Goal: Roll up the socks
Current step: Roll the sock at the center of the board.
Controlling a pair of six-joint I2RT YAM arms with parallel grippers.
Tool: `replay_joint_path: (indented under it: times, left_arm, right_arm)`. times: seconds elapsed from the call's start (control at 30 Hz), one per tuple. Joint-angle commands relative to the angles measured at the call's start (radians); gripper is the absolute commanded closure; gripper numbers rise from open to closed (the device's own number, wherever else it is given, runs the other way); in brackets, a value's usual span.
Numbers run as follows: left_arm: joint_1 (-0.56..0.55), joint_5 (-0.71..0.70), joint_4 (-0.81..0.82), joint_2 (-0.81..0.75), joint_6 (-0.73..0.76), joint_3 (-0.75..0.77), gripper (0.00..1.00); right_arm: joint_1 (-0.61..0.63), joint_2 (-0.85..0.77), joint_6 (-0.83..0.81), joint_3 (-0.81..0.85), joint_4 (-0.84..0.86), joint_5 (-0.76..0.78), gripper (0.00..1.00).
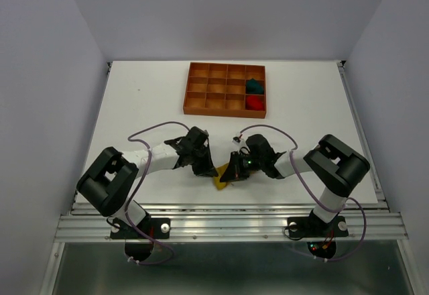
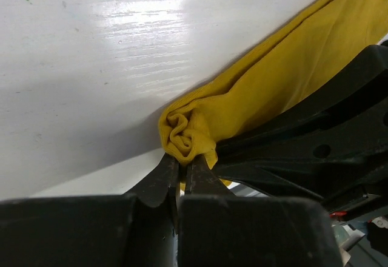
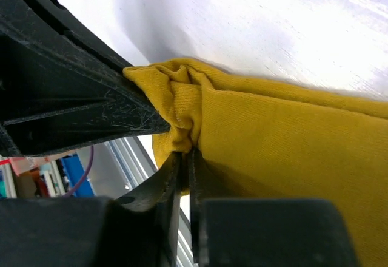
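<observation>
Left jaws are pressed almost together, pinching the curled, bunched end of a mustard-yellow fabric sock (image 2: 285, 79) right at their tips; in the left wrist view the cloth there is wound into a small tight swirl, and the rest of the sock stretches away flat across the white tabletop (image 1: 301, 121). Right jaws are likewise nearly shut on a crumpled fold at the same end of the sock, and their tips sit just beside the other arm's black fingers. Seen from above, the two wrists meet nose to nose near the front edge of the tabletop, with the yellow sock showing as a small wedge between and below them. Well apart from it, toward the far side, stands an orange-brown compartmented tray (image 1: 214, 113). Its rightmost column holds a dark teal-green sock bundle (image 1: 253, 84) in a farther compartment and a red sock bundle (image 1: 254, 102) in the nearest one. Any pattern on the socks is too small to make out.
</observation>
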Motion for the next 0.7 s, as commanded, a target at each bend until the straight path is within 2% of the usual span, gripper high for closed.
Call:
replay_joint_path:
  times: [0.0, 0.07, 0.1, 0.17, 0.3, 0.37, 0.47, 0.67]
  left_arm:
    - [-0.015, -0.063, 0.0, 0.024, -0.011, 0.027, 1.0]
    - [-0.019, -0.118, -0.067, 0.036, -0.032, 0.044, 1.0]
    - [-0.02, -0.135, -0.093, 0.04, -0.038, 0.052, 1.0]
    - [-0.028, -0.179, -0.156, 0.053, -0.067, 0.063, 1.0]
    - [-0.037, -0.158, -0.189, 0.053, -0.098, 0.06, 1.0]
    - [-0.043, -0.158, -0.201, 0.034, -0.11, 0.06, 1.0]
    - [-0.045, -0.183, -0.253, 0.017, -0.133, 0.075, 1.0]
    - [-0.048, -0.163, -0.307, 0.019, -0.141, 0.112, 1.0]
  right_arm:
    - [-0.005, -0.009, -0.112, 0.02, -0.148, 0.134, 0.87]
    - [-0.005, -0.069, -0.156, 0.033, -0.172, 0.136, 0.83]
    - [-0.005, -0.094, -0.179, 0.038, -0.183, 0.139, 0.78]
    - [0.005, -0.144, -0.237, 0.049, -0.22, 0.17, 0.76]
    - [0.028, -0.275, -0.319, 0.061, -0.255, 0.233, 0.62]
    - [0.066, -0.328, -0.348, 0.055, -0.267, 0.257, 0.61]
    - [0.119, -0.362, -0.417, 0.058, -0.293, 0.328, 0.53]
    - [0.272, -0.387, -0.515, 0.079, -0.316, 0.531, 0.51]
